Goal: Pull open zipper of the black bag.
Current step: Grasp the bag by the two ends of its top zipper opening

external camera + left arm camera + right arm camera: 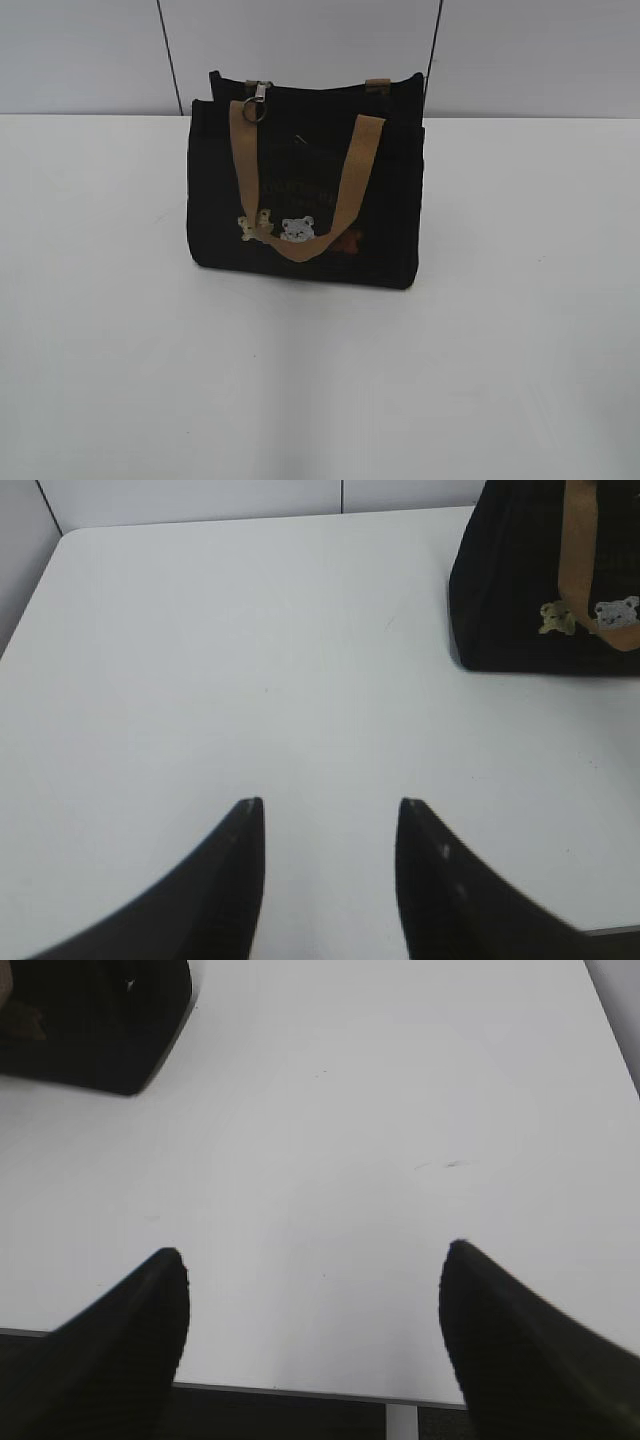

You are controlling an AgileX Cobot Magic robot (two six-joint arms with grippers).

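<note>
The black bag [215, 200] stands upright in the middle of the white table, with a tan handle [355, 180] hanging down its front over the bear patches. The zipper [310, 92] runs along its top edge, and the silver pull with its ring [257, 102] hangs at the left end. Neither gripper shows in the exterior view. My left gripper [331, 805] is open over bare table, and the bag [510, 580] lies far off at the upper right. My right gripper [312, 1250] is wide open near the table's front edge, with a bag corner [100, 1020] at the upper left.
The white table [120, 350] spreads around the bag on all sides. A grey panelled wall [90, 50] rises behind it. The table's front edge [300, 1392] runs just under the right gripper's fingers.
</note>
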